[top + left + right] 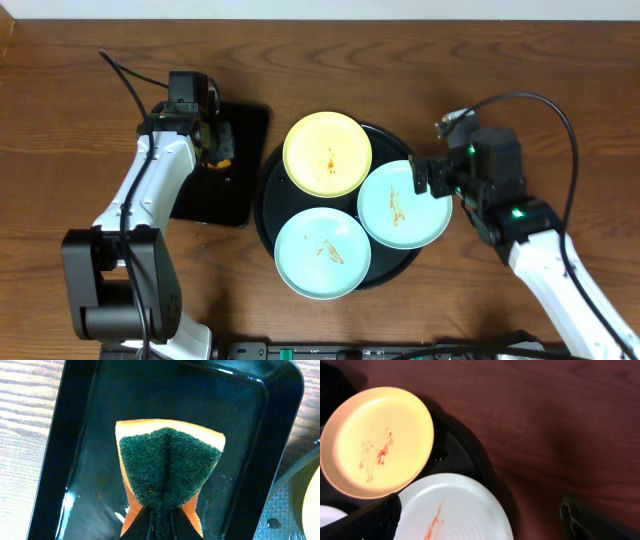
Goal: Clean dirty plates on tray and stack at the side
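Observation:
Three plates lie on the round black tray (262, 200): a pale yellow one (327, 153) at the back, a mint one (404, 204) at the right and a mint one (322, 253) at the front. All have orange-brown smears. My left gripper (216, 142) is over the small rectangular tray and is shut on a green-and-orange sponge (167, 465); the jaws (160, 527) pinch its near end. My right gripper (428, 182) is open well above the right mint plate's (452, 510) far edge, its fingers (482, 522) spread wide on either side. The yellow plate (377, 442) shows beyond.
A small rectangular black tray (205, 195) lies left of the round tray; its wet floor (75, 435) is under the sponge. Dark wood tabletop (90, 110) surrounds both trays. Cables run over each arm.

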